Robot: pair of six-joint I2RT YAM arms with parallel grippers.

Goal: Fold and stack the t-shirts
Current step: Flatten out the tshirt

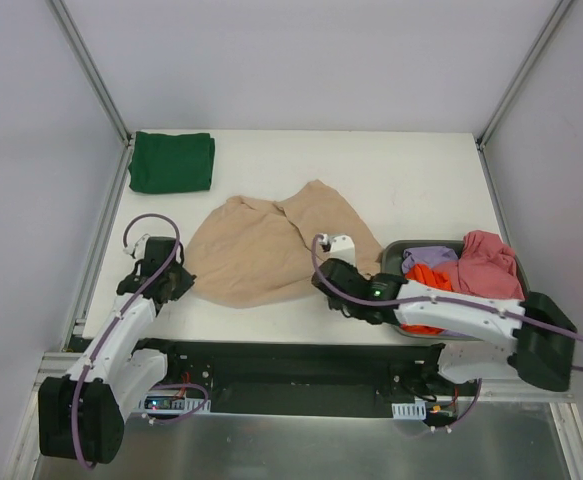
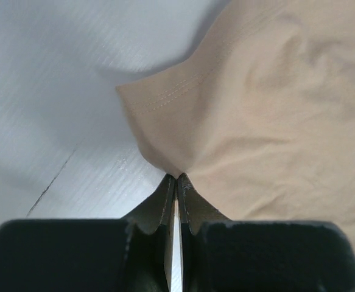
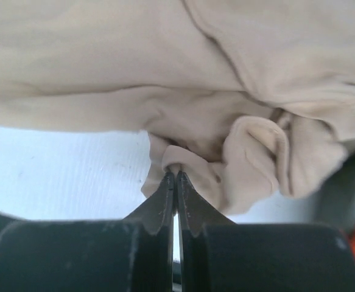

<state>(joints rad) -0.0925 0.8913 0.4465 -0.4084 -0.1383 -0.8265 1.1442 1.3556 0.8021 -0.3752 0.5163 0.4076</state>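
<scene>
**A:** How will the beige t-shirt (image 1: 271, 250) handle?

**B:** Soft, light and limp, I'd judge. It will sag and bunch wherever nothing carries it, so edges and corners are the places to hold, not the middle. It lies crumpled on the worktop (image 1: 421, 170), just beside the grey tub (image 1: 392, 258).

**A:** And the pincers?

**B:** Both are pinched tight on it. The left pincer (image 2: 176, 177) grips a thin peak of cloth right under a stitched hem corner, on the shirt's side away from the tub. The right pincer (image 3: 176, 173) nips a puckered fold of the edge nearest the tub.

**A:** The others?

**B:** An orange-red shirt (image 1: 426, 275), a pink shirt (image 1: 486, 262) and a lilac shirt (image 1: 429, 258) are heaped inside the tub. The green t-shirt (image 1: 171, 162) lies folded, well apart from the tub, beyond the beige one.
</scene>
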